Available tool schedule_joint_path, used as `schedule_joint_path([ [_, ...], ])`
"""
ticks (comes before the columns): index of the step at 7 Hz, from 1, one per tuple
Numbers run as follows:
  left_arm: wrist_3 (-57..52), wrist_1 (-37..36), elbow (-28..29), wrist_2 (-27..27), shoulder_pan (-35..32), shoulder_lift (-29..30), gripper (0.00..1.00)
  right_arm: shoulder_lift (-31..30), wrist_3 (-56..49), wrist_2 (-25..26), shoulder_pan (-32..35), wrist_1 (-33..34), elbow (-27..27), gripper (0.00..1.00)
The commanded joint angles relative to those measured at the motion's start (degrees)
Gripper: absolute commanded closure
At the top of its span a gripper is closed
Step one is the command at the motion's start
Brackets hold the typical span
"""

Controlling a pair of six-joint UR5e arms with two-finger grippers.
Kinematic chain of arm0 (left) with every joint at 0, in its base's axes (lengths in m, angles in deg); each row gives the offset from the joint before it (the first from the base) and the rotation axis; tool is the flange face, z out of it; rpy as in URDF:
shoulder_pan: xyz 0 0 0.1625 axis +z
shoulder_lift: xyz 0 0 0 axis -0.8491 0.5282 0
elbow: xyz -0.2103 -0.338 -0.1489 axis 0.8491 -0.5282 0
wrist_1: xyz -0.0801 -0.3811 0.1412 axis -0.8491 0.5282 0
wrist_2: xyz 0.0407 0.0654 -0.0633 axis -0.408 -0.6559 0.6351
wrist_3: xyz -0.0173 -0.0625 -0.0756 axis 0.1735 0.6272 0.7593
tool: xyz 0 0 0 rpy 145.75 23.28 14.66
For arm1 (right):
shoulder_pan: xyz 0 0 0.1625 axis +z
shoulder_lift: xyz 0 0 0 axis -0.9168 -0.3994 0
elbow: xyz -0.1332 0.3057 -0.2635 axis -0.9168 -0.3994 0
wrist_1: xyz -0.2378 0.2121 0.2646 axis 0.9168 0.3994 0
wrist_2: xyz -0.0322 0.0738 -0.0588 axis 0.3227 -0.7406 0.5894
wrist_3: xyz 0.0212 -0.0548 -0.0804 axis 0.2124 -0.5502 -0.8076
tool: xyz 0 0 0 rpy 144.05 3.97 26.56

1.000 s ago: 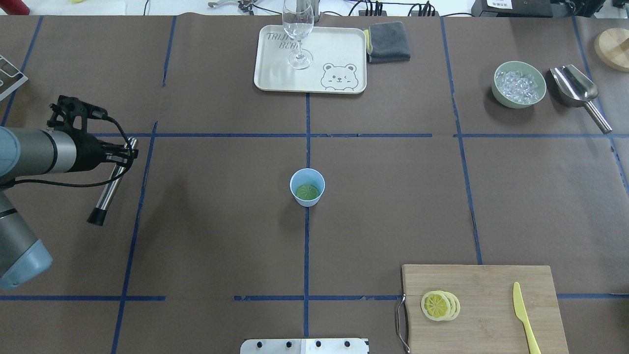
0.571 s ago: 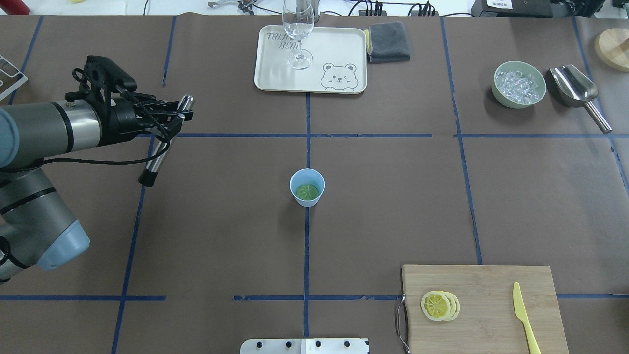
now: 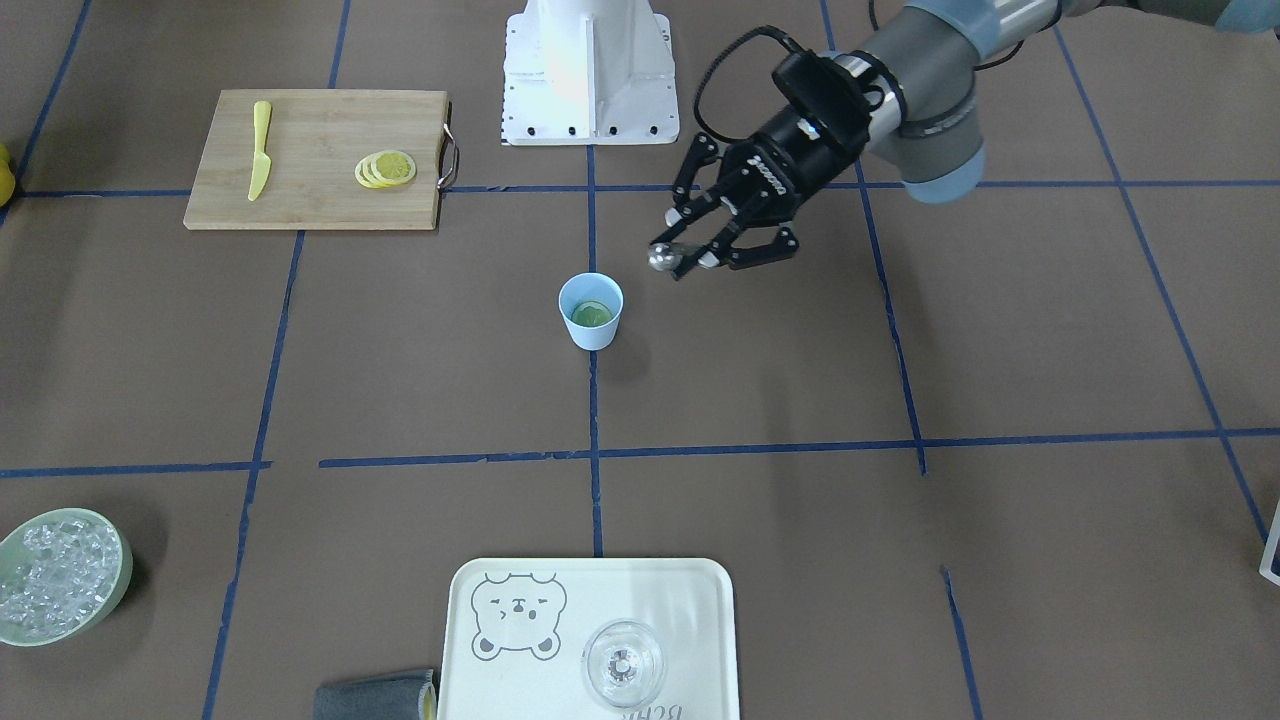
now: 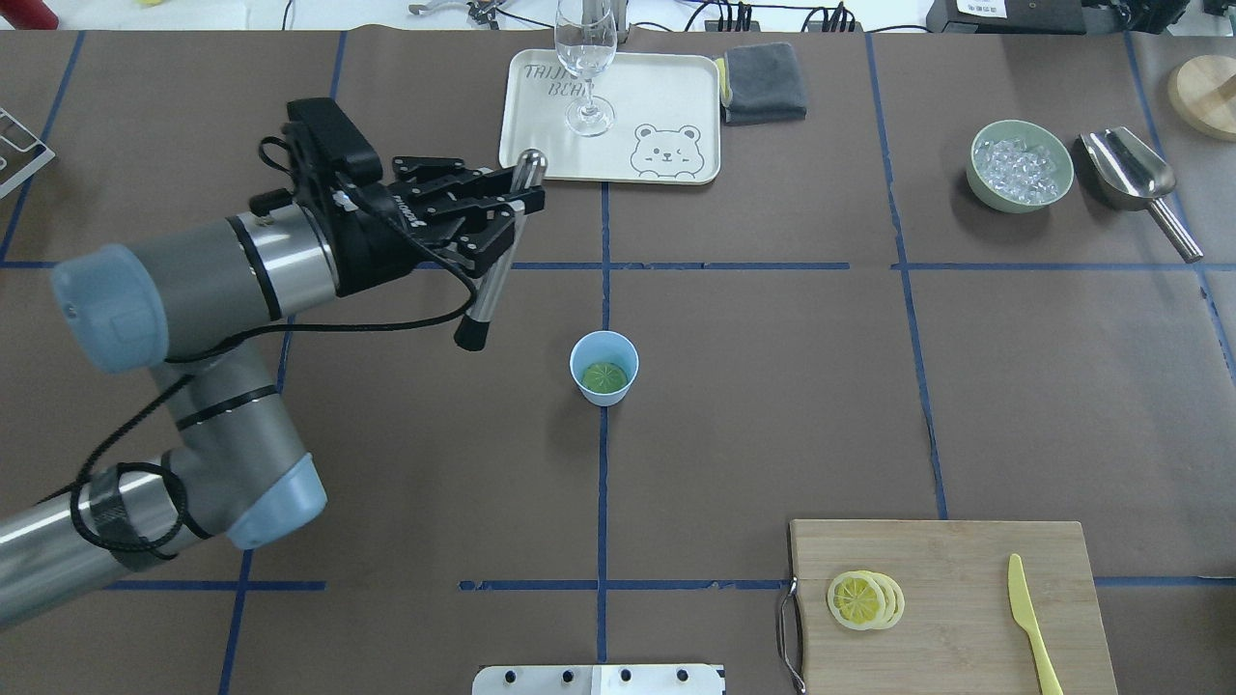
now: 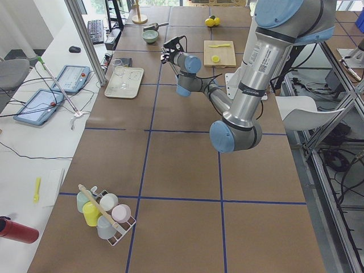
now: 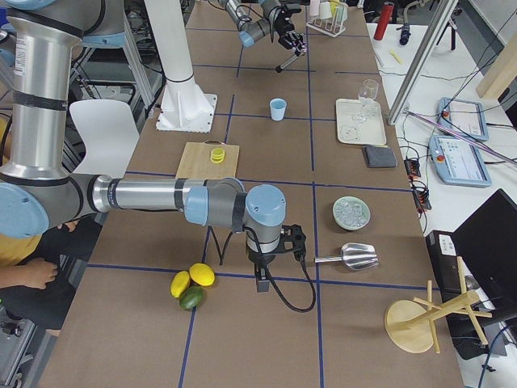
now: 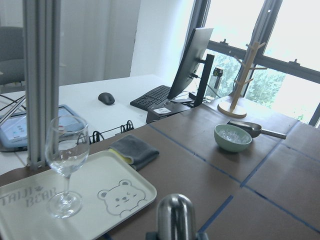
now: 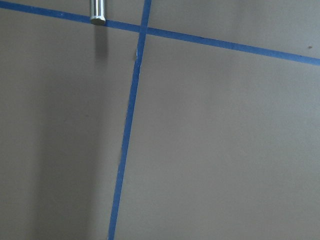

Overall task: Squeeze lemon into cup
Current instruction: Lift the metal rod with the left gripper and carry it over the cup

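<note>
The light-blue cup point(image 4: 577, 358) stands at the table's middle with a green slice point(image 4: 604, 377) in it; it also shows in the front view point(image 3: 592, 336). Several lemon slices point(image 4: 864, 598) lie overlapped on the wooden board point(image 4: 966, 550). My left gripper point(image 4: 521, 199) is shut on a steel muddler point(image 4: 494, 266) with a black tip, held in the air behind and to the left of the cup, tip down. In the front view the left gripper point(image 3: 690, 262) is beside the cup. My right gripper point(image 6: 260, 281) shows only in the right side view; it is wide open and empty.
A cream tray point(image 4: 666, 97) with a stemmed glass point(image 4: 585, 58) and a grey cloth point(image 4: 765, 82) sit at the back. A green ice bowl point(image 4: 1021, 166) and metal scoop point(image 4: 1130, 174) are back right. A yellow toy knife point(image 4: 1028, 618) lies on the board.
My left arm has swung in from the table's left edge toward the middle, carrying the muddler to near the cup. The cup and lemon slices have not moved.
</note>
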Motion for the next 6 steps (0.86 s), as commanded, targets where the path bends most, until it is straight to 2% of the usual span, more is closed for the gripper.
schedule_joint_path([
  [1, -10.95, 8.76, 6.04, -1.80, 2.10, 6.32, 1.00, 0.12, 0.15, 0.04, 0.00, 0.00, -0.05, 0.00],
  [2, -15.33, 16.12, 13.66, -1.80, 2.11, 9.92, 1.00, 0.12, 0.06, -0.05, 0.09, 0.00, -0.05, 0.00],
  [3, -17.55, 21.33, 18.43, -1.89, 2.80, 10.91, 1.00, 0.12, 0.15, 0.04, 0.00, 0.00, -0.05, 0.00],
  [5, -17.66, 22.78, 19.97, -3.73, 6.04, 11.18, 1.00, 0.03, 0.32, 0.04, 0.09, 0.09, -0.05, 0.00],
  [6, -17.66, 22.78, 20.41, -7.39, 8.50, 12.83, 1.00, 0.03, 0.24, 0.04, 0.09, 0.09, -0.05, 0.00],
])
